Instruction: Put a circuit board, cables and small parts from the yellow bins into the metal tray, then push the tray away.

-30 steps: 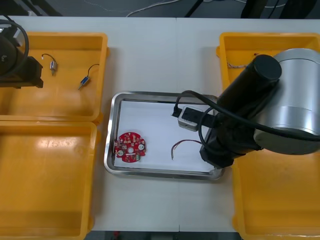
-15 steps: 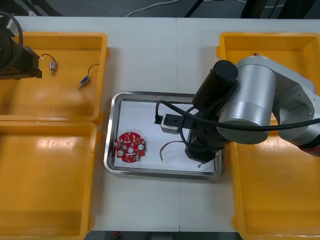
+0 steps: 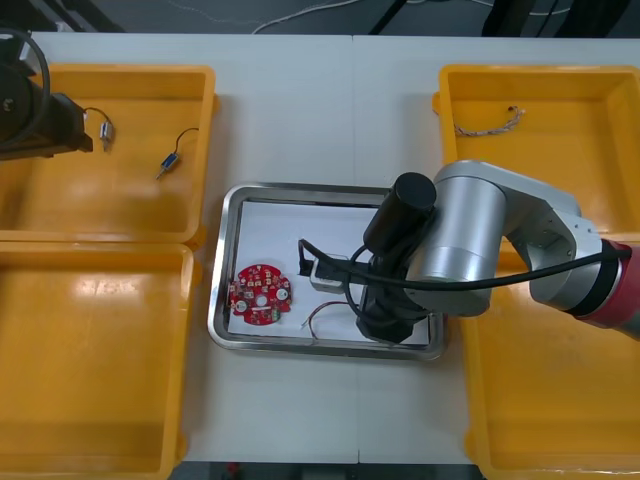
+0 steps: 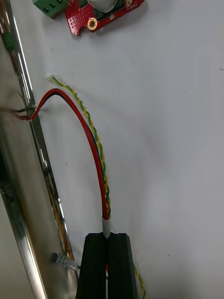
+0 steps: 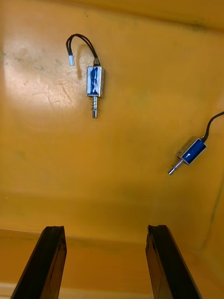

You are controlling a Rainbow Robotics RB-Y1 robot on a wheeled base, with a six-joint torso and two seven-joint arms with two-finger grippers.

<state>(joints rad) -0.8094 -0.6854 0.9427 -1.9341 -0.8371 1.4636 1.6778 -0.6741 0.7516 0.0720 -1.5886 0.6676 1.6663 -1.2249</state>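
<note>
Up close, right hand on cable

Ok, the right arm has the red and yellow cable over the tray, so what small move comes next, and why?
Probably open the right gripper: its jaws are shut on the red and yellow cable, which already lies on the white floor of the metal tray near the circuit board. The left gripper hovers open over a yellow bin.

circuit board cropped at edge, cable end beneath right arm
</note>
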